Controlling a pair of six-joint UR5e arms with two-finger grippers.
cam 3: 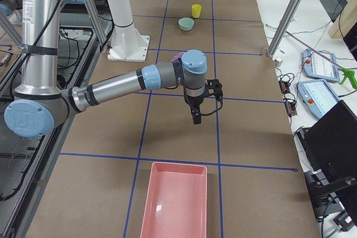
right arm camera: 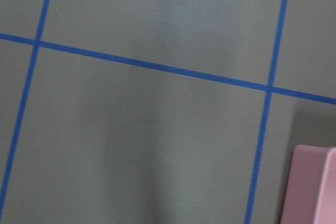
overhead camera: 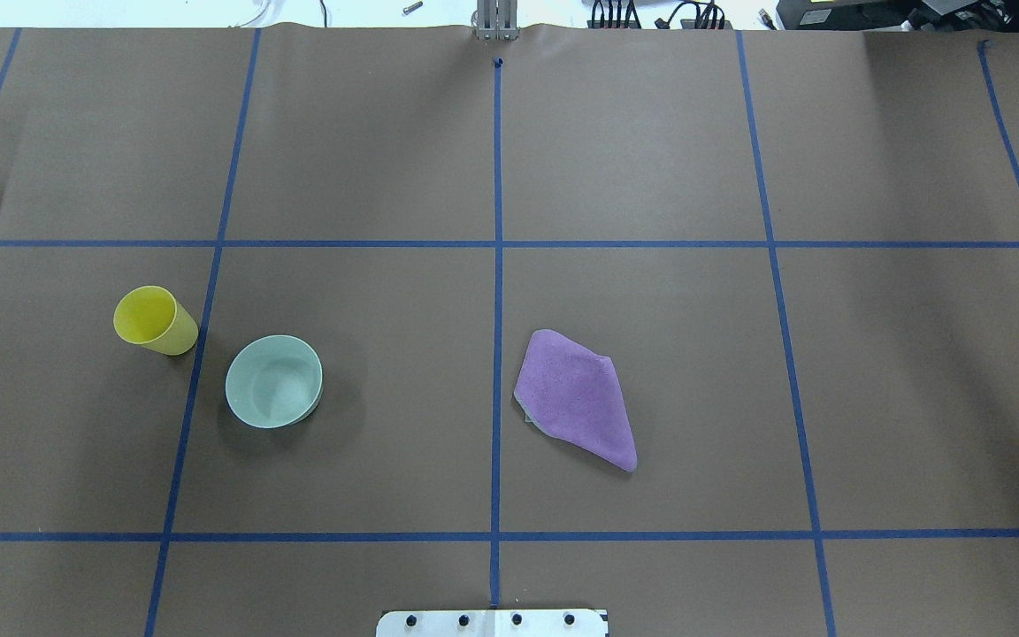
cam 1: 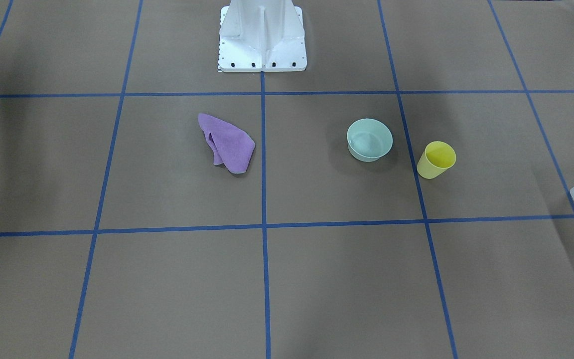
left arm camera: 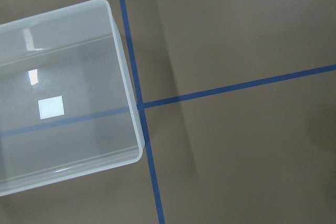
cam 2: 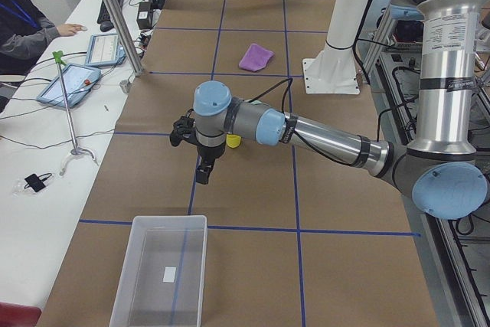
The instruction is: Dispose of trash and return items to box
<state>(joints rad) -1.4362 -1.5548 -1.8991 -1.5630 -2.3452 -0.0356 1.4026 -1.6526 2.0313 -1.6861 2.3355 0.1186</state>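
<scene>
A crumpled purple cloth (overhead camera: 576, 398) lies right of the table's centre line. On the left side a mint bowl (overhead camera: 273, 380) stands upright, with a yellow cup (overhead camera: 156, 320) beside it. The clear box (cam 2: 126, 281) sits at the table's left end and fills the left part of the left wrist view (left arm camera: 126, 77). My left gripper (cam 2: 201, 178) hangs over the table between the cup and the box; I cannot tell whether it is open or shut. My right gripper (cam 3: 195, 120) hovers between the cloth and a pink bin (cam 3: 146, 204); its state is also unclear. Nothing shows in either.
The white robot base (cam 1: 262, 45) stands at the near middle edge. Blue tape lines grid the brown table. A person sits at a side desk (cam 2: 46, 151) with tablets and cables beyond the table's far long edge. A metal post (cam 2: 115, 17) rises there.
</scene>
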